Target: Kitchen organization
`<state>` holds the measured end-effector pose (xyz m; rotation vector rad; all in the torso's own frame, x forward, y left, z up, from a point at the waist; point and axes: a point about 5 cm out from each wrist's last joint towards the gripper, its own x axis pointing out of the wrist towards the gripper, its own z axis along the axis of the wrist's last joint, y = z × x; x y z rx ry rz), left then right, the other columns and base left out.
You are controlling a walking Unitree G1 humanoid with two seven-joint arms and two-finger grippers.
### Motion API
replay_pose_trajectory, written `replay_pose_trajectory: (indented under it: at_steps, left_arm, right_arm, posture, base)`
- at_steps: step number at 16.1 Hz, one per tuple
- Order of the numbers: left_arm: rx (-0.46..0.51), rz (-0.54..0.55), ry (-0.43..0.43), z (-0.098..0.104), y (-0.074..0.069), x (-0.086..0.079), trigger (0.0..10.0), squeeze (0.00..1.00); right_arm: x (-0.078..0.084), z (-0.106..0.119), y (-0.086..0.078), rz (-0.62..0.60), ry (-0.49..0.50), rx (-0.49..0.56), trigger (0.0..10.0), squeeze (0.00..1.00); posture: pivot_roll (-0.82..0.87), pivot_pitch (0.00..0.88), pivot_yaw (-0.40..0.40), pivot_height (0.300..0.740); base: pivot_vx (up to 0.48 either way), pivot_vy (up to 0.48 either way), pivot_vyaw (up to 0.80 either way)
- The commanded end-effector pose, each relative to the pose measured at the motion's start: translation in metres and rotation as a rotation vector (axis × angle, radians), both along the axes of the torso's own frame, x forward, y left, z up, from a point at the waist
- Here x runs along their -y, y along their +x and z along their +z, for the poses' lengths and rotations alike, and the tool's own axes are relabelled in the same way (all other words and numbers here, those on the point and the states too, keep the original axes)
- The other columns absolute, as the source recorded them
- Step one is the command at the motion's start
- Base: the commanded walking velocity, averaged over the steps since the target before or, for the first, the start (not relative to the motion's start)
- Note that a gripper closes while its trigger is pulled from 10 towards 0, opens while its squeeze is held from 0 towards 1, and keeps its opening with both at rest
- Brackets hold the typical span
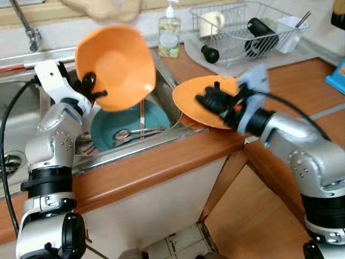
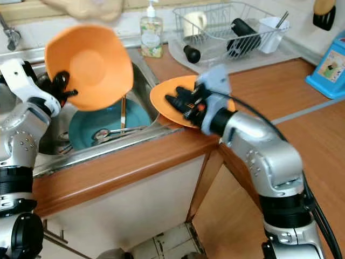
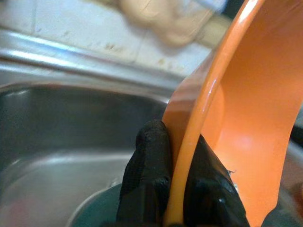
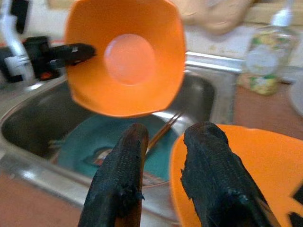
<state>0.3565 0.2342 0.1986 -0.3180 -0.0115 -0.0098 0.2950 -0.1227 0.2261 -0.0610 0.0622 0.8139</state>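
Your worktop (image 1: 161,162), brown wood-look laminate, runs along the near edge of the sink (image 1: 167,102), which serves as the reference point here.

At the sink's right rim, your right hand (image 1: 207,100) sits over the orange plate (image 1: 188,100). That plate lies tilted, part on the worktop and part overhanging the basin. In the right wrist view the fingers (image 4: 208,165) stand spread, one over the plate's surface and one off its edge; a grip on the rim is not confirmed.

Above the sink's middle, your left hand (image 1: 91,89) pinches the rim of the orange bowl (image 1: 116,65), fingertips (image 3: 147,170) pressed on either side of its wall. The bowl is held up on edge, its hollow facing the right arm.

Inside the sink lie a teal plate (image 1: 116,127), a few pieces of cutlery (image 1: 135,134) and one long wooden stick leaning upright.

Judgement: the step in hand is putting the orange ware into the sink. The next move calls for lowering the bowl into the sink, keeping it clear of the soap bottle (image 1: 169,33) at the sink's back edge. The wire dish rack beyond the sink's far right corner already holds a mug, a white cup and dark items, so space is tight.

Behind the sink run a tap (image 1: 27,27) and a pale tiled wall. A blue box (image 2: 329,67) stands on the worktop well right of the sink.
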Motion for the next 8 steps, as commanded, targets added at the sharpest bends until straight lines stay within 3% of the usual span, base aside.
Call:
replay_pose_trajectory:
  at_steps: [1, 8]
  left_arm:
    - [-0.004, -0.003, 0.017, 0.004, 0.003, 0.002, 0.0, 0.0]
    - [-0.241, -0.069, 0.014, -0.035, 0.007, 0.017, 0.0, 0.0]
  right_arm:
    - [-0.003, 0.002, -0.005, 0.037, -0.037, 0.036, 10.0, 0.0]
    - [-0.007, -0.012, -0.014, 0.105, -0.142, 0.029, 10.0, 0.0]
  posture:
    - [-0.11, 0.0, 0.023, 0.74]
    - [-0.12, 0.0, 0.035, 0.74]
  base:
    - [0.0, 0.0, 0.0]
    - [0.0, 0.0, 0.0]
